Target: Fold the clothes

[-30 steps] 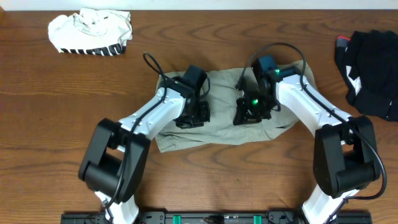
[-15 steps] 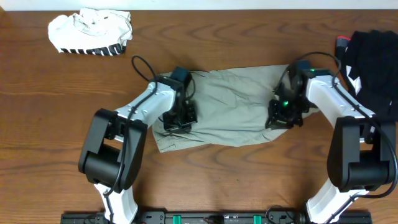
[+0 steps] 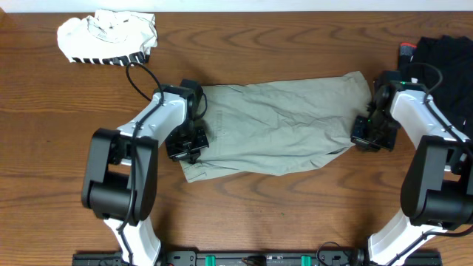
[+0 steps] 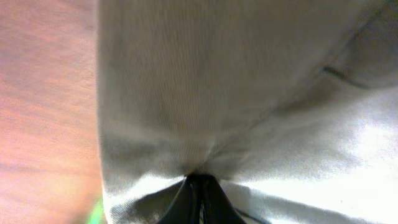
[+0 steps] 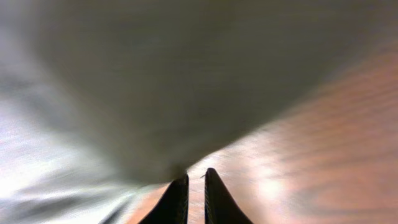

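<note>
- Currently the light khaki-grey cotton garment [image 3: 273,125], shorts-like with seams, lies stretched lengthwise across the middle of the brown wooden surface [image 3: 66,162]. It is mostly flat, with a few creases through the centre and an uneven lower left corner.
- Left fingers [image 4: 186,208]: pressed together and empty, smoothing the khaki garment at its left edge. In the left wrist view the cloth puckers in towards the tips.
- Right fingers [image 5: 178,199]: at the garment's right edge, standing almost together with a thin slit between them and bare wood showing through it. The cloth edge comes right up to the tips, but I cannot tell whether any of it is caught.
- A crumpled white garment with black stripes [image 3: 107,38] sits at the far left corner, well apart from the arms. A bunched black garment [image 3: 443,74] sits at the right edge, near the right arm.
- Progress, as a judgement: early. The khaki piece looks spread and tensioned for folding, but no fold shows in it yet.
- Left to do: fold the khaki garment, and presumably the white and black pieces too, which are heaped rather than folded.
</note>
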